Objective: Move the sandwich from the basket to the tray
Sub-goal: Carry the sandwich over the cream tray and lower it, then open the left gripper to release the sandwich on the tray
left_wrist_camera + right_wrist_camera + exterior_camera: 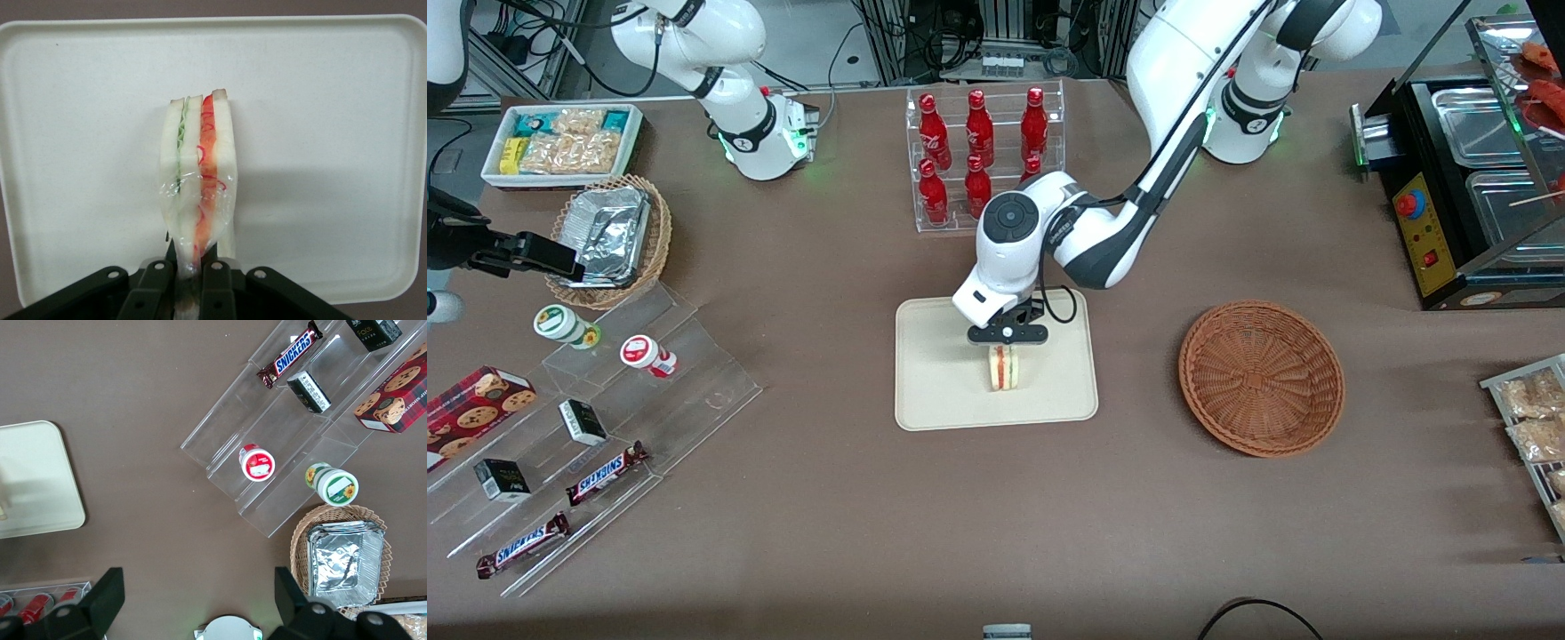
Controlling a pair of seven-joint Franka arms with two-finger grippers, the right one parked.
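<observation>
The sandwich [1004,369], a plastic-wrapped wedge of pale bread with red, orange and green layers, stands on edge over the middle of the cream tray [934,391]. My left gripper [1007,348] is directly above it, shut on its upper end. In the left wrist view the two black fingers [155,283] pinch the sandwich [199,173] by its upper end; I cannot tell whether it touches the tray. The reddish-brown wicker basket [1261,377] sits empty beside the tray, toward the working arm's end.
A clear rack of red bottles [983,156] stands farther from the camera than the tray. A clear stepped display [605,418] with snack bars, a tan basket of foil trays [611,238] and a white snack bin [562,142] lie toward the parked arm's end.
</observation>
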